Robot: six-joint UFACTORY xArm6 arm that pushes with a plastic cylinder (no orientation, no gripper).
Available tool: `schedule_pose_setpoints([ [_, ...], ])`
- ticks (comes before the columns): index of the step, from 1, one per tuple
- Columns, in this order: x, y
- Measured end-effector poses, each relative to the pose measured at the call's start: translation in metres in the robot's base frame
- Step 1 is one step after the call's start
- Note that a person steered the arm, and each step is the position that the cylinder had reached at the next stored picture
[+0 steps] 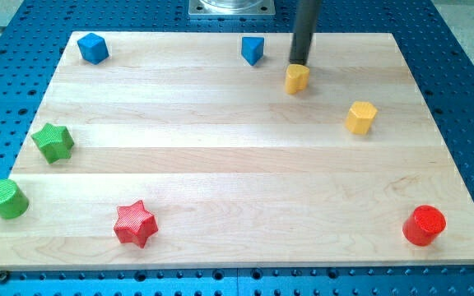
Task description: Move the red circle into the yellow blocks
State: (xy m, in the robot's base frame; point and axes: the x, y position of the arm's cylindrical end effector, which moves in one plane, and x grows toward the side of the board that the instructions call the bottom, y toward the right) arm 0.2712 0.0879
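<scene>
The red circle [424, 225] stands near the board's bottom right corner. A yellow hexagon block [360, 117] sits at the right of the board, above the red circle. A smaller yellow block [297, 78] sits near the top middle. My tip [299, 63] is at the view's top, just above this smaller yellow block and touching or almost touching it. The tip is far from the red circle.
A blue cube [93, 48] is at the top left and a blue block [253, 50] at the top middle, left of my tip. A green star [53, 141] and a green circle [6, 199] are at the left edge. A red star [134, 224] is at the bottom left.
</scene>
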Motion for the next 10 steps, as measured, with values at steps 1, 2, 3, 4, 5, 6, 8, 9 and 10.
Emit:
schedule_pose_setpoints([
  [1, 0.037, -0.005],
  [2, 0.081, 0.045],
  [3, 0.102, 0.074],
  [4, 0.108, 0.051],
  [5, 0.192, 0.031],
  [6, 0.248, 0.106],
  [8, 0.343, 0.192],
  [9, 0.336, 0.137],
  [10, 0.293, 0.13],
])
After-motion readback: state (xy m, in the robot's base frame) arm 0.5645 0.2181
